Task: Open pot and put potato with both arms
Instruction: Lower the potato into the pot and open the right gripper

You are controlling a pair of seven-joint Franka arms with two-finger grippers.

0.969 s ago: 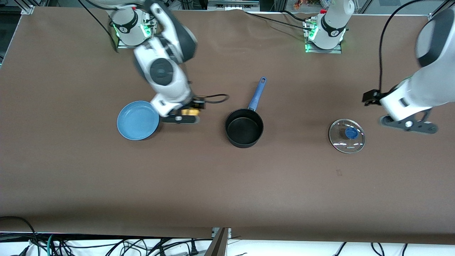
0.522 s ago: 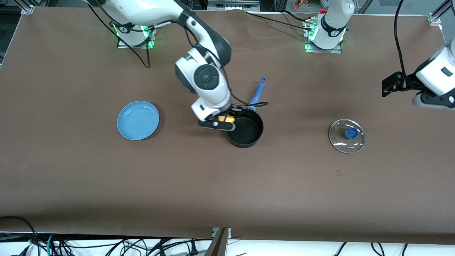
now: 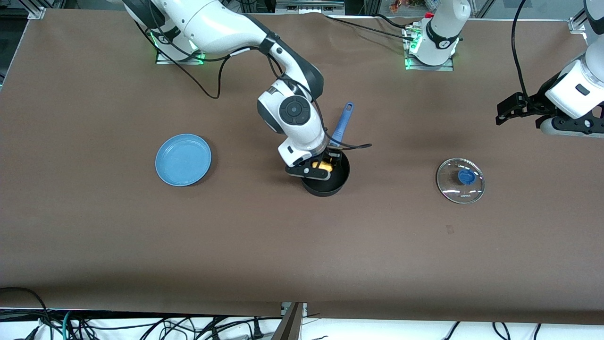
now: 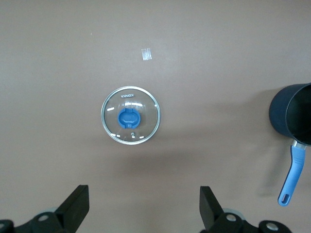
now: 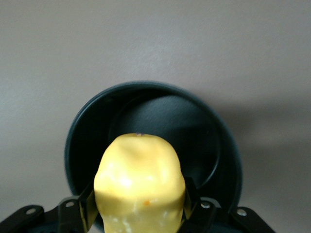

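The black pot (image 3: 330, 184) with its blue handle (image 3: 341, 123) stands open mid-table. My right gripper (image 3: 320, 167) is shut on the yellow potato (image 3: 324, 166) and holds it over the pot's mouth. In the right wrist view the potato (image 5: 139, 187) sits between the fingers above the pot (image 5: 194, 126). The glass lid (image 3: 460, 180) with its blue knob lies on the table toward the left arm's end. My left gripper (image 3: 566, 125) is open and empty, up above the table near that end. The left wrist view shows the lid (image 4: 130, 115) and the pot (image 4: 291, 112).
A flat blue plate (image 3: 183, 159) lies toward the right arm's end of the table. A small piece of tape (image 3: 449, 229) sits nearer the front camera than the lid. The right arm's cable (image 3: 354, 145) hangs beside the pot handle.
My right gripper has carried the potato from beside the plate to over the pot. My left gripper has risen and drawn away from the lid.
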